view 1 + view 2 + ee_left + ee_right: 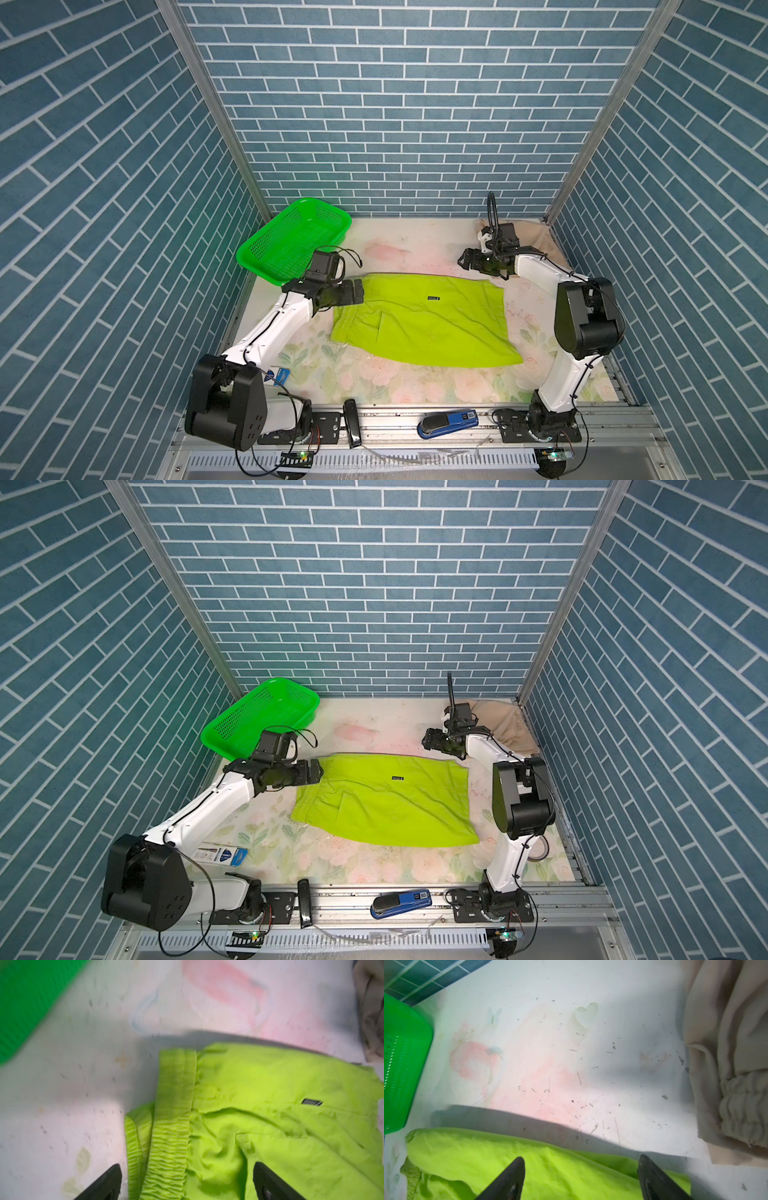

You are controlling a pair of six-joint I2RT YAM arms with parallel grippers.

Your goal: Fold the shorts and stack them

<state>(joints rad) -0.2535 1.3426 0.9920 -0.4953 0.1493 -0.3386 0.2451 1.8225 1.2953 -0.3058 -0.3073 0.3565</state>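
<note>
1. Along the near edge of the table (374, 386), a blue stapler (446, 422) lies on the metal rail. The floral strip just behind it is bare, leaving room for a fold to land.
2. At the middle, the lime green shorts (424, 320) lie spread flat, waistband towards the left edge and hems towards the right.
3. At the waistband's far corner, the left gripper (358, 291) hovers with its jaws wide apart, holding nothing.
4. Over the far right corner of the lime pair, the right gripper (464, 261) also hangs spread and empty.
5. The step in hand appears to be starting the fold. Next, both grippers likely need to drop, pinch the far edge and carry it towards the near edge.
6. In the far left corner, the green basket (286, 232) sits near the left arm. In the far right corner, the beige shorts (498, 721) lie bunched and unfolded, close behind the right gripper.
</note>
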